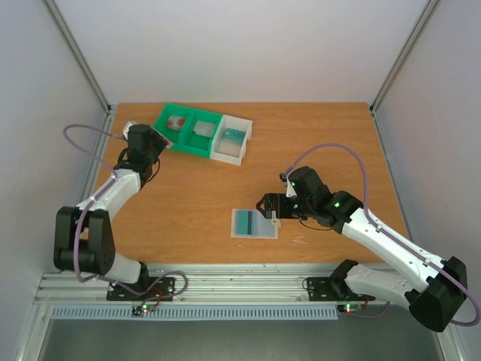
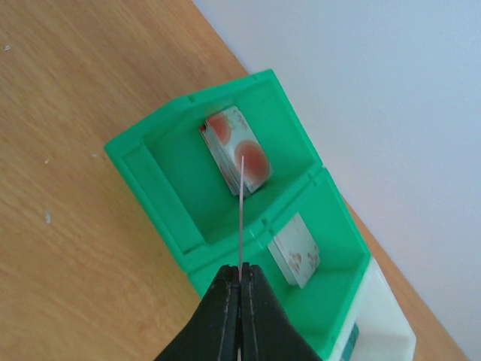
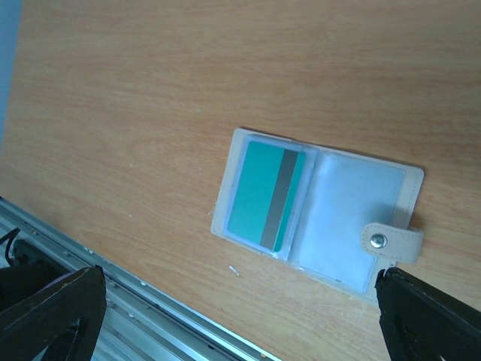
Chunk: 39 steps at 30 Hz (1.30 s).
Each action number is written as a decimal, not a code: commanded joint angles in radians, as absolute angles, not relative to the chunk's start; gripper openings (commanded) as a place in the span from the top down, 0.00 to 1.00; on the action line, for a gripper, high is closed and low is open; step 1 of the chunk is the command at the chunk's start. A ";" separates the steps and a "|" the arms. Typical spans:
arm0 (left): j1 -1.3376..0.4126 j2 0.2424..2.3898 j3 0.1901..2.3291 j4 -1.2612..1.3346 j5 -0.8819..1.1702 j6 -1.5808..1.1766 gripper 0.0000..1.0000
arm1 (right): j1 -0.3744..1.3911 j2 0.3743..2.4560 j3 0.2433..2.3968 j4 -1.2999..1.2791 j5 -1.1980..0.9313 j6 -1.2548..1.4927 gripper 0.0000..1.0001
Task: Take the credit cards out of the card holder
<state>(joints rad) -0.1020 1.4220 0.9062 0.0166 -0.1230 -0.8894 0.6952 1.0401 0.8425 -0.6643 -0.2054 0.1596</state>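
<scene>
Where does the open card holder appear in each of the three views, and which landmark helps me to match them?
Top external: the card holder lies low in the centre, just in front of the right gripper.
Left wrist: not in it; the green tray shows.
Right wrist: right of centre, lying open.
Shared landmark: the teal card with a grey stripe in one panel, also seen from the top.

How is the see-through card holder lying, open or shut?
Open. The pale translucent rectangular card holder lies spread flat, both panels showing, its white snap tab unfastened. A teal card sits in one panel.
</scene>
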 commanded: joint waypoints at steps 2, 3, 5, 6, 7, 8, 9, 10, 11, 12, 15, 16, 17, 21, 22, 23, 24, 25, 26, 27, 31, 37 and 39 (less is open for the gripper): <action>-0.057 1.547 1.001 0.171 -0.097 -0.959 1.00 | 0.692 1.030 0.890 -0.685 -0.170 0.144 0.01; -0.050 1.572 1.018 0.177 -0.075 -0.960 1.00 | 0.691 1.031 0.891 -0.687 -0.164 0.146 0.02; -0.032 1.623 1.049 0.195 -0.015 -0.955 1.00 | 0.691 1.036 0.894 -0.689 -0.156 0.153 0.02; -0.026 1.647 1.064 0.208 -0.006 -0.954 1.00 | 0.692 1.038 0.896 -0.687 -0.154 0.157 0.01; -0.022 1.673 1.076 0.223 0.019 -0.960 1.00 | 0.692 1.044 0.900 -0.688 -0.153 0.160 0.02; -0.021 1.699 1.090 0.239 0.030 -0.972 1.00 | 0.692 1.053 0.906 -0.692 -0.152 0.161 0.02; -0.020 1.725 1.106 0.252 0.039 -0.979 1.00 | 0.691 1.059 0.912 -0.696 -0.150 0.162 0.02; -0.020 1.755 1.128 0.268 0.049 -0.987 1.00 | 0.691 1.065 0.919 -0.699 -0.148 0.163 0.02; -0.020 1.785 1.149 0.282 0.057 -0.988 1.00 | 0.691 1.070 0.924 -0.699 -0.144 0.161 0.01; -0.020 1.817 1.171 0.285 0.061 -0.987 1.00 | 0.691 1.078 0.931 -0.702 -0.142 0.159 0.02; -0.014 1.917 1.229 0.316 0.082 -1.018 1.00 | 0.692 1.104 0.956 -0.713 -0.132 0.154 0.01; -0.013 1.942 1.243 0.334 0.084 -1.028 0.99 | 0.692 1.110 0.965 -0.715 -0.127 0.151 0.01; -0.013 1.966 1.256 0.350 0.080 -1.037 1.00 | 0.691 1.118 0.971 -0.716 -0.122 0.150 0.01; -0.014 2.037 1.309 0.380 0.037 -1.054 0.99 | 0.691 1.142 0.986 -0.721 -0.111 0.153 0.02; -0.012 2.054 1.324 0.385 0.034 -1.055 0.99 | 0.691 1.145 0.986 -0.720 -0.109 0.154 0.02; -0.012 2.070 1.343 0.384 0.033 -1.056 0.99 | 0.692 1.148 0.986 -0.718 -0.106 0.156 0.02; -0.012 2.085 1.360 0.383 0.034 -1.058 1.00 | 0.692 1.152 0.987 -0.718 -0.104 0.157 0.01; -0.012 2.099 1.374 0.383 0.035 -1.060 0.99 | 0.691 1.156 0.988 -0.719 -0.102 0.156 0.02; -0.012 2.112 1.384 0.382 0.033 -1.061 1.00 | 0.691 1.159 0.990 -0.720 -0.100 0.156 0.01; -0.012 2.121 1.392 0.382 0.031 -1.065 1.00 | 0.692 1.162 0.992 -0.721 -0.097 0.155 0.01; -0.012 2.146 1.396 0.403 0.023 -1.089 1.00 | 0.691 1.176 0.999 -0.724 -0.084 0.149 0.01; -0.012 2.190 1.406 0.427 0.033 -1.118 0.99 | 0.691 1.202 1.008 -0.716 -0.083 0.140 0.02; -0.012 2.200 1.407 0.429 0.034 -1.124 1.00 | 0.692 1.208 1.016 -0.719 -0.083 0.138 0.01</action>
